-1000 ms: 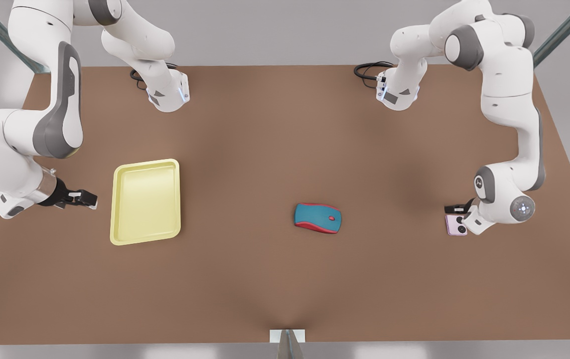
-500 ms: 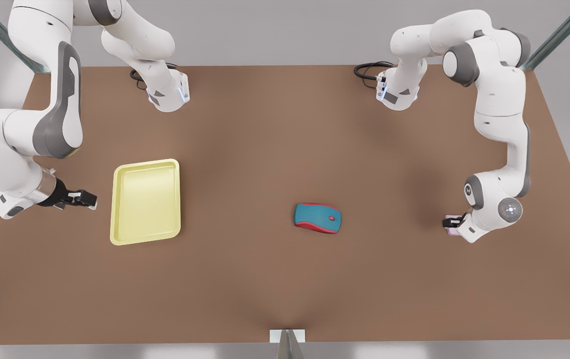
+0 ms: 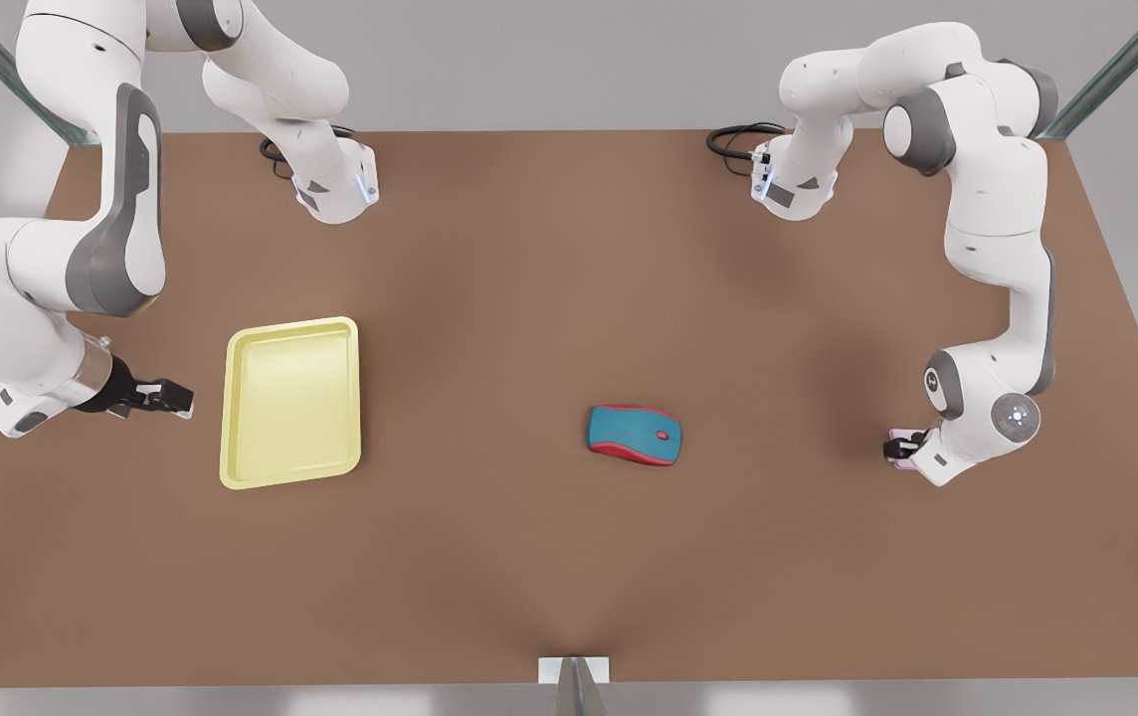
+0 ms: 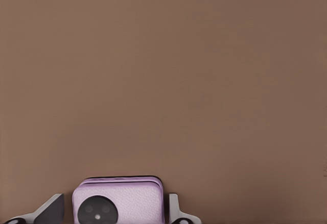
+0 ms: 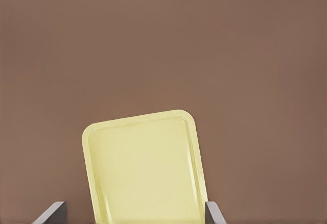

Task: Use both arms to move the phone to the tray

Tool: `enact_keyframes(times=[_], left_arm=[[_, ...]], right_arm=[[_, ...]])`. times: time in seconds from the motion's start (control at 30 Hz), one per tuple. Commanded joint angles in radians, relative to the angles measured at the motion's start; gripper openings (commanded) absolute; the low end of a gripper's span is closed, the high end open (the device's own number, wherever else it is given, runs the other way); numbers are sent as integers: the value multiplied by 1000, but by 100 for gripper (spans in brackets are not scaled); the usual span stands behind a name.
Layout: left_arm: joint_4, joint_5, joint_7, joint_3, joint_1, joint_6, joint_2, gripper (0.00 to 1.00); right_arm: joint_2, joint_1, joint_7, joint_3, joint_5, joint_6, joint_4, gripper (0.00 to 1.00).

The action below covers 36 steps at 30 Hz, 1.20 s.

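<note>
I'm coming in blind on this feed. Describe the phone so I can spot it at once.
Start at the brown table and go to the front view's right edge, where the left gripper sits low with its fingers either side of the phone. The phone is a small pale lilac slab with a black round camera circle, far smaller than the teal-and-red mouse at mid-table.
</note>
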State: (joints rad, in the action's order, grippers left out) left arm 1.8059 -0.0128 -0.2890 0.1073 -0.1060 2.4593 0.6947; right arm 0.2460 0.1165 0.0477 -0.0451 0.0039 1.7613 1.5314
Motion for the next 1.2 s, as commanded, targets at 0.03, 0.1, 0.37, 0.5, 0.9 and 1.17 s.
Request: enact_keyframes(times=[0.03, 0.1, 0.37, 0.5, 0.9, 1.17], left_arm=[[0, 5, -24, 0, 0, 4, 2, 95], [0, 8, -24, 0, -1, 4, 0, 77], [-2, 8, -28, 0, -1, -8, -8, 77], [-42, 8, -27, 0, 0, -37, -12, 77], [-367, 4, 350, -113, 189, -399, -6, 77], [-553, 10, 861, -117, 554, -428, 77, 77]], right_arm=[[-1, 0, 3, -1, 1, 0, 0, 100], [-1, 0, 3, 1, 1, 0, 0, 100], [-1, 3, 8, 1, 1, -2, 0, 100], [1, 3, 8, 1, 1, -2, 0, 100], [2, 3, 9, -1, 1, -2, 0, 100], [2, 8, 9, 1, 1, -2, 0, 100]])
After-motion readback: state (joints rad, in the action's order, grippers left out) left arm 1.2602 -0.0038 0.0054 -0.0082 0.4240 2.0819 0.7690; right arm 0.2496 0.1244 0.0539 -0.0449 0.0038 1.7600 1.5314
